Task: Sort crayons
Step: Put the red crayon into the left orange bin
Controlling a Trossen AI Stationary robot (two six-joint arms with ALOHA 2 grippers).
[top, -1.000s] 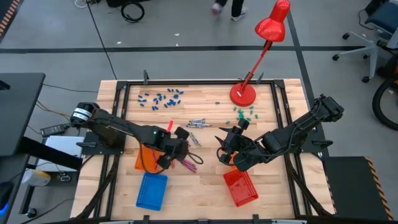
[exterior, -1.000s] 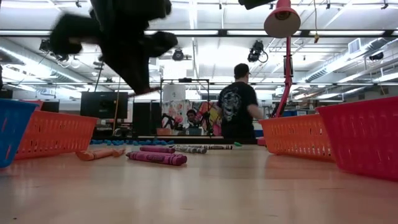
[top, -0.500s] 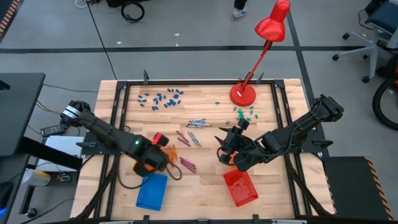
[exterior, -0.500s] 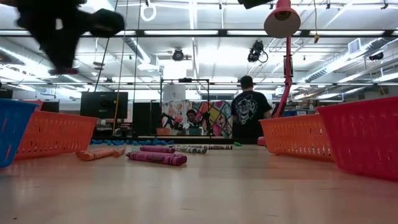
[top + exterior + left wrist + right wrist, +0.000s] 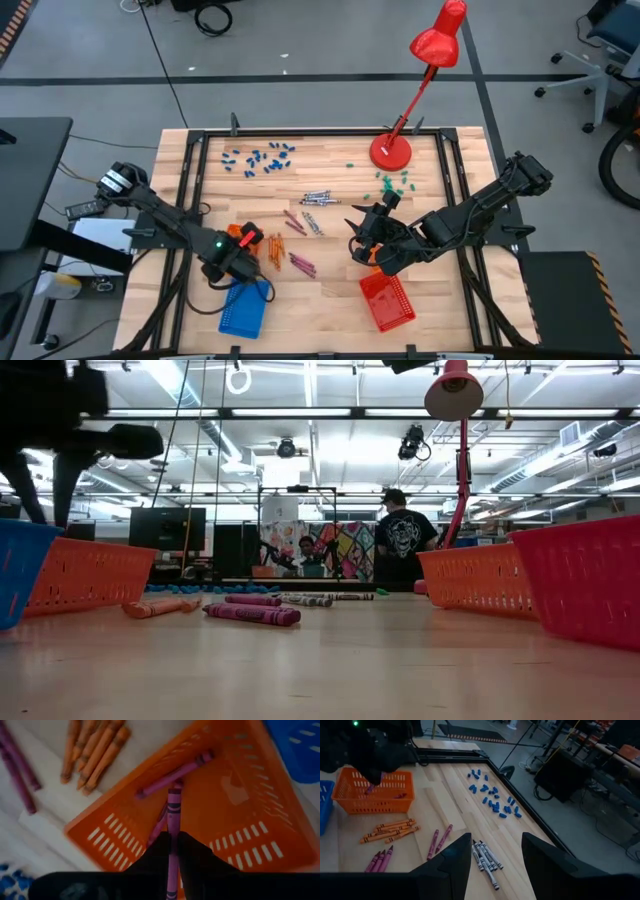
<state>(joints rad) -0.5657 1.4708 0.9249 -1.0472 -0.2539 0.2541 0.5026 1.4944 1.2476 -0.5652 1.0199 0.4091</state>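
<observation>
The left claw (image 5: pixel 172 851) pinches a magenta crayon (image 5: pixel 173 827) directly above the orange basket (image 5: pixel 240 815), its long axis pointing down into it, where another magenta crayon (image 5: pixel 172 774) lies. The right claw (image 5: pixel 495 857) waits wide over the worktop (image 5: pixel 450 810), nearer the grey crayons (image 5: pixel 485 856).

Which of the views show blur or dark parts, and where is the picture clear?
Low view: the left arm is a dark, smeared shape at upper left; the crayons on the table are fairly sharp. Left wrist view: the left gripper is near black, and the pink crayon it holds over the orange basket is soft. Right wrist view: dim overall, right gripper in shadow.
</observation>
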